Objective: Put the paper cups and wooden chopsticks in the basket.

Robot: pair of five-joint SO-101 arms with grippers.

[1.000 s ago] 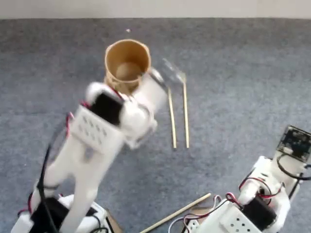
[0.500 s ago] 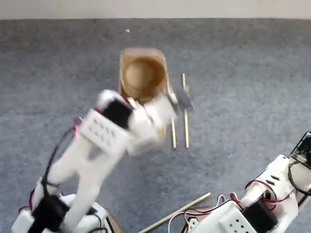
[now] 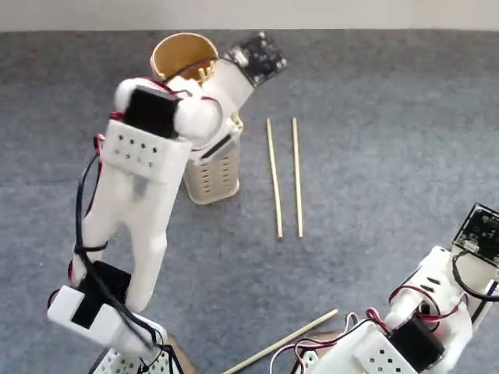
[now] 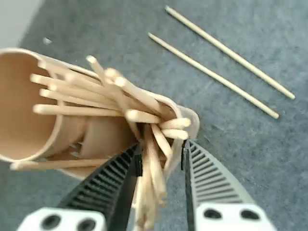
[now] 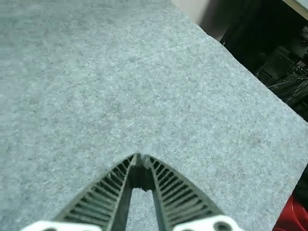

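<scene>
The left pincer [image 4: 161, 154] is open at the rim of the cream slotted basket, where a bundle of pale wooden chopsticks [image 4: 139, 116] stands beside the tan paper cup [image 4: 19, 110]. Light, stiff, smooth sticks will likely slip or fan, so grip mid-bundle; the right pincer [image 5: 139, 168] sits closed, empty

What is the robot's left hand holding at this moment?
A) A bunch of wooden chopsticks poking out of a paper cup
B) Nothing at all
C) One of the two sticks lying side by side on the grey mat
B: in the left wrist view the left hand is open at the wall of the basket, and the chopsticks stick out of the basket.
</scene>
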